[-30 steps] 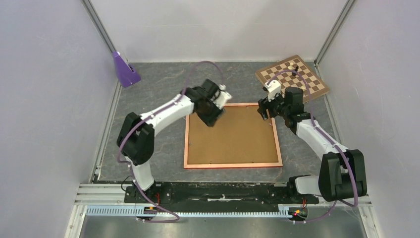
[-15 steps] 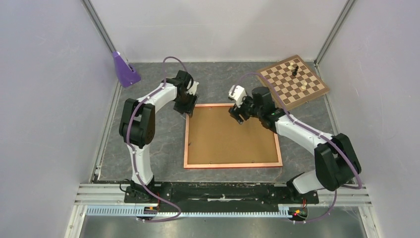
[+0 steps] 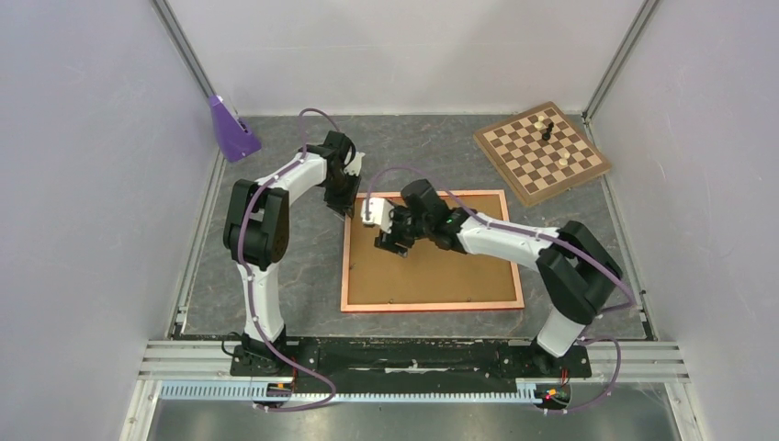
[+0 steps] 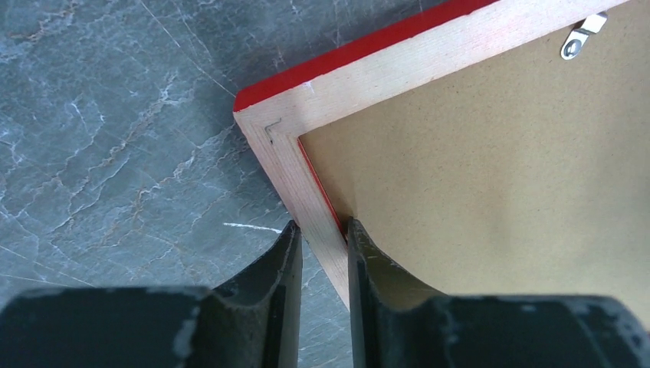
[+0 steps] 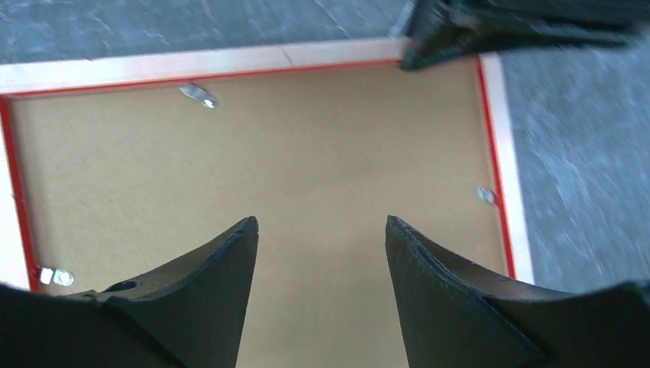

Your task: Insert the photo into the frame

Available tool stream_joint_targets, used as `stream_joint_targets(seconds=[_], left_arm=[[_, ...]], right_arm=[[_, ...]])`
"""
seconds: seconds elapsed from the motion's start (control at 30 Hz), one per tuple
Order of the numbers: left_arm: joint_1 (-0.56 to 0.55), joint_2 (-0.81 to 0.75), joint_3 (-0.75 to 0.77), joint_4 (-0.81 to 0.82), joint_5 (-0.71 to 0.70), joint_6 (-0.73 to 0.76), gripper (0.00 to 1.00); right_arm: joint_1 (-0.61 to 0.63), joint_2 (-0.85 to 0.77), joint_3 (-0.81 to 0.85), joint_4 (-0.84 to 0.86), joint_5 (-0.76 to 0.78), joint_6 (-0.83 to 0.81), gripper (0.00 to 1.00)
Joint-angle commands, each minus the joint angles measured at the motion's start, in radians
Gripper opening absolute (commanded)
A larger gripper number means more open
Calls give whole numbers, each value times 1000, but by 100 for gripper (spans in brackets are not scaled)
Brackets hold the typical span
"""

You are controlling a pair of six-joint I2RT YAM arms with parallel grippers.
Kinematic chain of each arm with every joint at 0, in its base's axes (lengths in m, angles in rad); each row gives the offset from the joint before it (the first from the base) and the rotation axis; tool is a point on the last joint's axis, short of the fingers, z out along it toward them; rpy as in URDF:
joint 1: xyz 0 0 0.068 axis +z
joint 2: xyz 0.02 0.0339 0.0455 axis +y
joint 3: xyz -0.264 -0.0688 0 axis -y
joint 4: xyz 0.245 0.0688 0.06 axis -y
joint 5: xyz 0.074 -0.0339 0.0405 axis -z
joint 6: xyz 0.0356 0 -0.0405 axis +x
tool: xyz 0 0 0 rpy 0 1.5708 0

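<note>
Frame, orange-red, face-down at table centre, brown backing board seated, photo not in view: left gripper pinches the 10 o'clock corner rail, right gripper hovers wide over the board; step judged back-closing, next needing clips turned to lock the board.

one frame, one chessboard, one purple wedge

Pale raw wood frame, matt brown backing board, marbled grey table

Light bright, even, diffuse; shadows faint. Top view sharp. Right wrist view motion-blurred, counter smeared at right.
</note>
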Motion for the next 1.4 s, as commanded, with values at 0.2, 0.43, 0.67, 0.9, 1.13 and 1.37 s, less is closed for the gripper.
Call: stream_joint_targets(seconds=[0.2, 0.43, 0.67, 0.9, 1.13, 1.37], left_arm=[[12, 12, -28, 34, 38, -35, 16], [15, 19, -31, 35, 55, -28, 2], [15, 24, -36, 37, 75, -32, 2], [16, 20, -38, 38, 83, -28, 2], [15, 21, -41, 38, 90, -25, 2], [14, 17, -49, 38, 93, -23, 2]], right_arm=[[156, 200, 188, -48, 6, -64, 62], [205, 283, 238, -57, 47, -89, 62], [214, 353, 313, -78, 62, -94, 60], [214, 385, 346, -83, 81, -94, 57], [215, 394, 342, -67, 109, -82, 56], [215, 402, 330, -24, 209, -41, 54]])
